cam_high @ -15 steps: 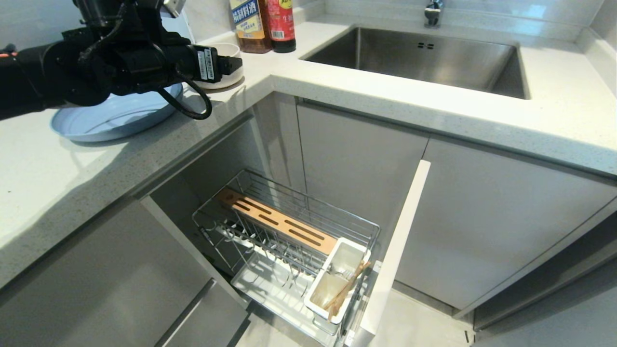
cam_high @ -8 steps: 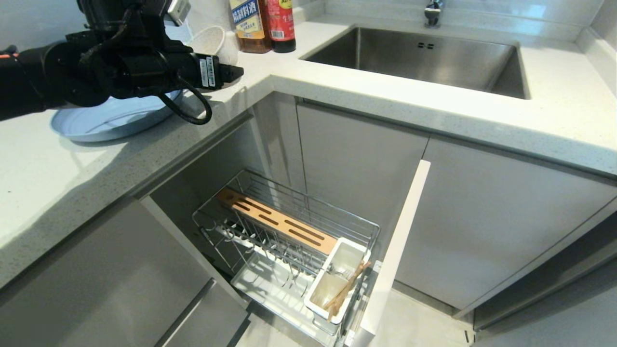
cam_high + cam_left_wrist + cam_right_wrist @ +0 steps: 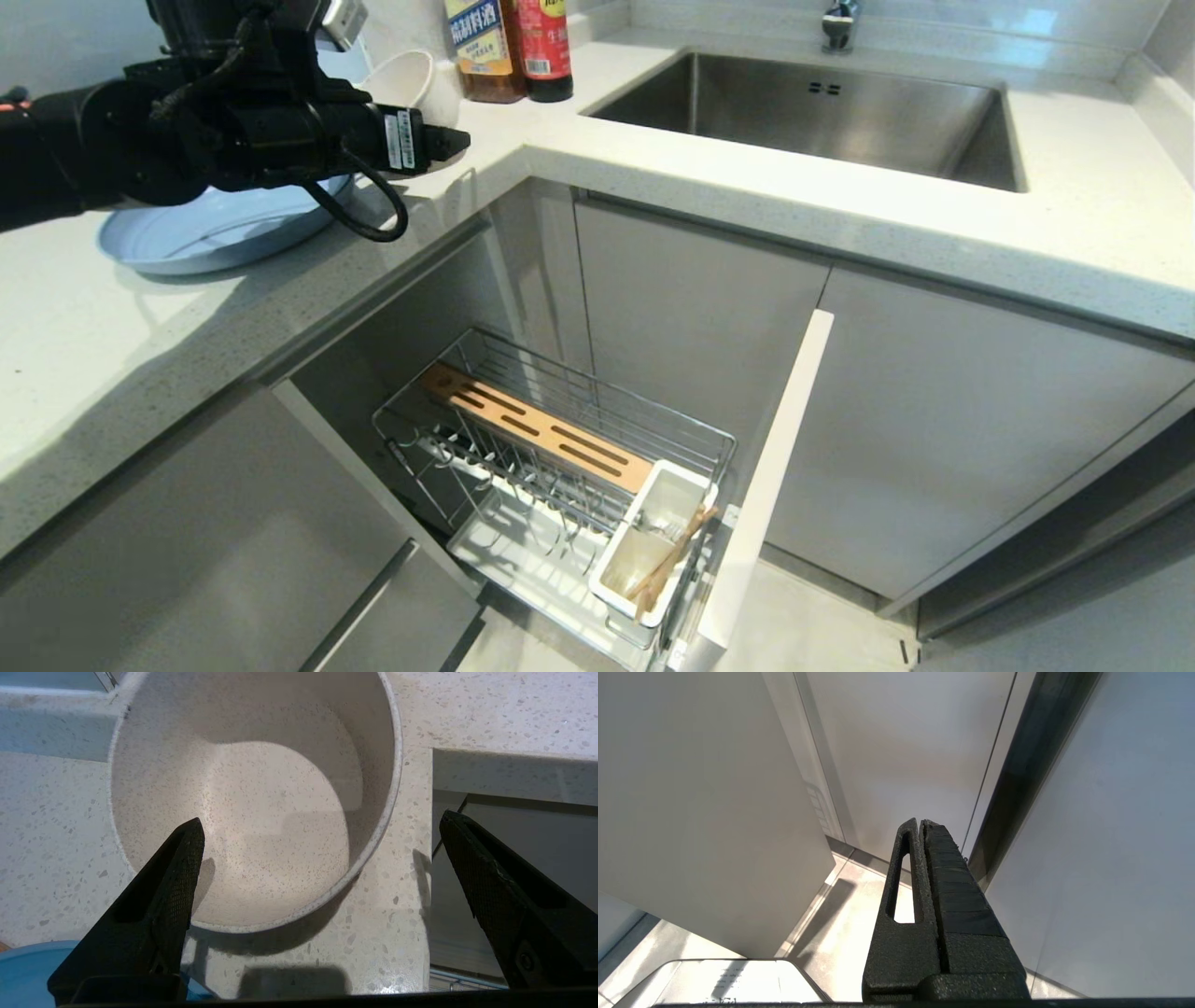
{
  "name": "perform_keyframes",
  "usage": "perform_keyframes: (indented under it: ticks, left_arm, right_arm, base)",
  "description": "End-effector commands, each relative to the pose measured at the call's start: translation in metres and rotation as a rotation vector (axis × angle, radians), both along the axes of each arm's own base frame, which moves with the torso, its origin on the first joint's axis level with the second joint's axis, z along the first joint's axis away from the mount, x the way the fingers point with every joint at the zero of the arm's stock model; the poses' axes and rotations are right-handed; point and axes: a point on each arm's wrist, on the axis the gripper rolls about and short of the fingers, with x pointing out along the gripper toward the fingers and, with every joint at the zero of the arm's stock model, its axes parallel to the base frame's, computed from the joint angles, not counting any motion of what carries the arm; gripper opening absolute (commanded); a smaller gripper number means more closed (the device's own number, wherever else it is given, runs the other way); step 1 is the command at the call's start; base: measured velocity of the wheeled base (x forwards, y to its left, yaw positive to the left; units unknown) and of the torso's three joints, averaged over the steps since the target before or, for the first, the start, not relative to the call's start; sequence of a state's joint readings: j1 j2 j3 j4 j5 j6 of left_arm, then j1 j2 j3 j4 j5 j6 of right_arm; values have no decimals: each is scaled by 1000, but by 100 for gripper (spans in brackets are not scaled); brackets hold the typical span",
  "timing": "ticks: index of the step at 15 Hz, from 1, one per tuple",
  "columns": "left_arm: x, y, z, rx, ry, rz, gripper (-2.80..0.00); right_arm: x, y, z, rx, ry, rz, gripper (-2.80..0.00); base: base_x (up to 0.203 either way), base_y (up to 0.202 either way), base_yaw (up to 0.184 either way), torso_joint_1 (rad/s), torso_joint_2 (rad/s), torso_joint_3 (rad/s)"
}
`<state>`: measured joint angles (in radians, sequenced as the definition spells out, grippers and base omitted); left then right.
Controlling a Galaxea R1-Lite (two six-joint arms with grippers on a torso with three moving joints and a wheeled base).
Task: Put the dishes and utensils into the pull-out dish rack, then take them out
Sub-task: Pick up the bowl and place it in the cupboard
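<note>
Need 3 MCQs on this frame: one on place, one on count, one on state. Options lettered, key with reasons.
1. Where are the chopsticks?
A. in the sink
B. in the white utensil cup of the pull-out dish rack
C. on the blue plate

2. How many bottles stand on the counter by the sink?
A. two
B. four
C. none

3. What state is the left gripper in?
A. shut on the plate
B. shut with nothing in it
C. open, one finger inside the cream bowl

Key:
1 B: the head view shows them leaning in the cup at the front of the rack.
2 A: two bottles stand side by side.
3 C: the left wrist view shows the fingers spread wide across the rim of the bowl.
</note>
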<state>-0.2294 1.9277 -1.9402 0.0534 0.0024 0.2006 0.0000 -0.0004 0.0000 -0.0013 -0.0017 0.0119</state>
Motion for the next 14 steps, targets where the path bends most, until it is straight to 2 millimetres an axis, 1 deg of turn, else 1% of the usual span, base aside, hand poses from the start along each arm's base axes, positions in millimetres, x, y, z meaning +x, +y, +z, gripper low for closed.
perform_keyframes:
  ticks: [1,6,7,14]
  left_arm:
    - [-1,0,0,-6,4,2,0]
    - [0,1,-2,-12,16,5,0]
    - [0,1,-2,-15,17,7,-280]
    - [-1,2,-1,-30,20,8,-280]
  right_arm:
    - [0,0,0,0,2,0,-280]
    - [0,0,0,0,2,0,-280]
    - [0,0,0,0,2,0,-280]
    - [0,0,0,0,1,0,-280]
  base:
    - [0,0,0,0,0,0]
    - [0,0,0,0,0,0]
    - [0,0,0,0,0,0]
    - [0,0,0,0,0,0]
